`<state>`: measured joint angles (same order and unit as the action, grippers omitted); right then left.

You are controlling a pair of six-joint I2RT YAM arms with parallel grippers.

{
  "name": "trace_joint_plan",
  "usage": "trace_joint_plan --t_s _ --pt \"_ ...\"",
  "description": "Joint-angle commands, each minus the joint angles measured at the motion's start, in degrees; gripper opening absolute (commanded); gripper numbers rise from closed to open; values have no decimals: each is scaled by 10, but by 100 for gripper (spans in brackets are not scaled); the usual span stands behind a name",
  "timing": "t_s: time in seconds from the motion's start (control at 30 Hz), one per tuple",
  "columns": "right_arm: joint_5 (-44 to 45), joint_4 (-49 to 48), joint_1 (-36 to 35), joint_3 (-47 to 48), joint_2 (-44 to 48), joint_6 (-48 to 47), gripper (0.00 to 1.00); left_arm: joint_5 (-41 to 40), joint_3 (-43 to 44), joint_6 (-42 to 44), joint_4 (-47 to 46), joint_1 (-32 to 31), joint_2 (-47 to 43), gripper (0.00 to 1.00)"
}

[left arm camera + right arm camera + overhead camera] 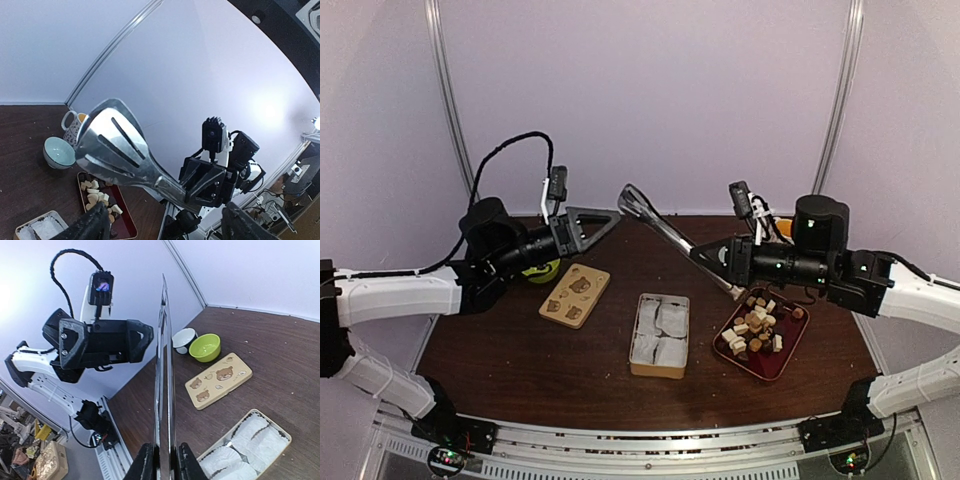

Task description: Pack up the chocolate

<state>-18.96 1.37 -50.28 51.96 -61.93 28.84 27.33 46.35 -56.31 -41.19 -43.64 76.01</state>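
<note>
The chocolate point(757, 325) is a heap of white, tan and dark brown pieces in a dark red tray point(796, 345) at the right; it also shows in the left wrist view point(97, 195). My right gripper point(708, 253) is shut on metal tongs point(655, 220) and holds them in the air, head up and to the left. In the right wrist view the tongs point(165, 370) stand edge-on between my fingers point(145, 462). My left gripper point(605, 222) is open and empty, raised, facing the tongs' slotted head point(112, 142).
A tan box point(660, 335) lined with white paper liners point(250, 445) sits mid-table. A bear-printed lid point(575, 295) lies to its left. A green bowl point(205, 347) and a white cup point(184, 339) stand at the back left; a teal bowl point(57, 152) and a mug point(72, 125) at the back right.
</note>
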Motion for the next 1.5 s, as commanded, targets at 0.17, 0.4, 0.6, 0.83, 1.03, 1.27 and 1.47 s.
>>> trace_joint_plan --t_s 0.17,0.4,0.6,0.83,1.03,1.27,1.47 --pt "-63 -132 -14 13 3 72 13 16 51 -21 -44 -15 41 69" --pt "-87 -141 -23 22 -20 86 13 22 64 -12 -59 -23 44 68" --pt "-100 -156 -26 17 -30 96 13 28 59 -23 -104 -23 45 47" --pt "-118 -187 -30 2 -38 114 14 27 60 -34 -133 -23 45 29" --pt "-122 -186 -31 4 -50 112 19 35 71 -34 -125 -23 44 11" --pt "-120 -151 -33 15 -63 89 30 26 72 -20 -89 -23 32 6" --pt "-133 -148 -36 18 -66 76 40 30 71 -29 -97 -23 32 6"
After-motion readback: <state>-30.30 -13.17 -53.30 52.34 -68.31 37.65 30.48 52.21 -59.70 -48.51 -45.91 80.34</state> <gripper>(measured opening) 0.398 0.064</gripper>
